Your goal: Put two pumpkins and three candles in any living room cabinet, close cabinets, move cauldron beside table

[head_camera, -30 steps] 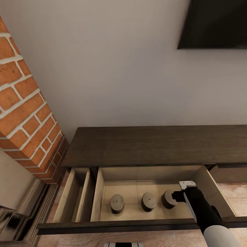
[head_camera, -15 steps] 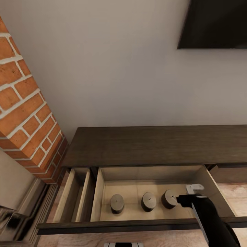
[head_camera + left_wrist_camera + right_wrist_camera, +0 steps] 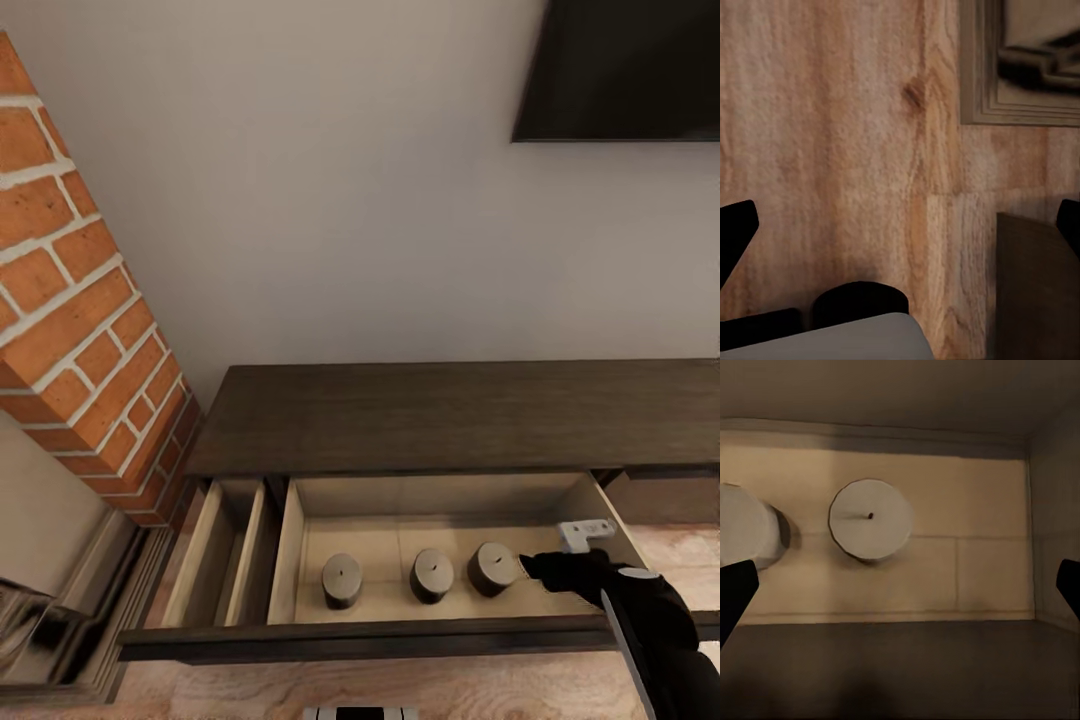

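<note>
Your right gripper (image 3: pixel 540 566) has drawn back from the third candle (image 3: pixel 493 568): a second ago its tip was against that candle; now it sits just off it at 3 o'clock, jaws released and spread wide, as the right wrist view confirms with both fingertips (image 3: pixel 735 592) at the frame edges and nothing between them. Treat the candle stage as complete: all three candles stand upright in a row on the pale floor of the open drawer (image 3: pixel 300 540) of the cabinet (image 3: pixel 450 415), the first candle (image 3: pixel 341 580) at 9 o'clock of the second candle (image 3: pixel 432 574), each apart from its neighbours. The head camera has also shifted slightly; do not read that as drawer movement. The left gripper (image 3: pixel 900 240) hangs over bare wood floor (image 3: pixel 832 150) with jaws released and empty. For clearance, note the drawer's right wall (image 3: pixel 612 520) close at 3 o'clock of your right arm, and the dark front panel (image 3: pixel 400 636) beneath the forearm at 6 o'clock; lift before retracting. Open room remains along the drawer's back strip at 12 o'clock of the candles. A narrower compartment of the same drawer (image 3: pixel 215 570) stands open beside the brick fireplace (image 3: pixel 80 330). The open drawer is yet to be closed.
</note>
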Available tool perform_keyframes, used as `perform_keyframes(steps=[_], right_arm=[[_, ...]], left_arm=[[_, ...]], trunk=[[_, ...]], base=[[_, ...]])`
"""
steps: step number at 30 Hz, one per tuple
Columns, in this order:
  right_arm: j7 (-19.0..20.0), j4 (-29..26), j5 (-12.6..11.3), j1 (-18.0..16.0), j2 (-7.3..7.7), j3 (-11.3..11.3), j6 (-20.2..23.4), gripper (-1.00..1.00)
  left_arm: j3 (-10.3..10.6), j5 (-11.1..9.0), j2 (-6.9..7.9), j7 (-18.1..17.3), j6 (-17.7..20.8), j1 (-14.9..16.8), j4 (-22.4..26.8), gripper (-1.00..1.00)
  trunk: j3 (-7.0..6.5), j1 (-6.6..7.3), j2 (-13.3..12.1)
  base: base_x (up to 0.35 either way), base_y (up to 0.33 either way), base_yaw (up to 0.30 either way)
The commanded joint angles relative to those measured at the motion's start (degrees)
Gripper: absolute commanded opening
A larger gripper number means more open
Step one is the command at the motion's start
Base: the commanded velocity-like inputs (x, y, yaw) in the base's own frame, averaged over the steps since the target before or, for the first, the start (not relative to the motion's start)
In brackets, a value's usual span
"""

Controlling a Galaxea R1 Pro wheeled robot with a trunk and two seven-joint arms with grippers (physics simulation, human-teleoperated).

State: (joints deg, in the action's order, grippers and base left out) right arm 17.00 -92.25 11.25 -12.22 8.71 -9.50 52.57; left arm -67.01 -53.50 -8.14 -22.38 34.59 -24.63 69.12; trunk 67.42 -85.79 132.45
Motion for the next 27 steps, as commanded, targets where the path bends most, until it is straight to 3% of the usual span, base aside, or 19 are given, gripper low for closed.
perform_keyframes(steps=[1,4,12,27], right_arm=[[2.82,-0.18,0.56,-0.4,1.34,-0.14,0.33,1.0],[5.67,-0.3,0.54,-1.6,3.03,-0.26,0.41,1.0],[7.55,-0.38,0.53,-4.92,3.92,-0.6,-0.04,1.0],[7.87,-0.41,0.44,-5.95,3.33,-0.69,-1.15,1.0]], left_arm=[[-0.1,-0.32,-0.03,0.0,0.44,0.02,0.05,1.0],[-0.11,-0.3,-0.03,-0.02,0.4,0.02,-0.23,1.0],[-0.07,-0.35,-0.03,-0.07,0.31,0.02,-0.86,1.0],[-0.19,-0.32,-0.03,-0.32,0.33,0.02,-0.92,1.0]], trunk=[[0.03,0.01,0.02],[0.03,0.01,0.02],[-0.28,0.01,0.02],[-1.65,0.01,0.02]], base=[[-0.046,0.0,0.0],[-0.028,0.0,0.0],[-0.007,0.0,0.0],[-0.097,0.0,-0.053]])
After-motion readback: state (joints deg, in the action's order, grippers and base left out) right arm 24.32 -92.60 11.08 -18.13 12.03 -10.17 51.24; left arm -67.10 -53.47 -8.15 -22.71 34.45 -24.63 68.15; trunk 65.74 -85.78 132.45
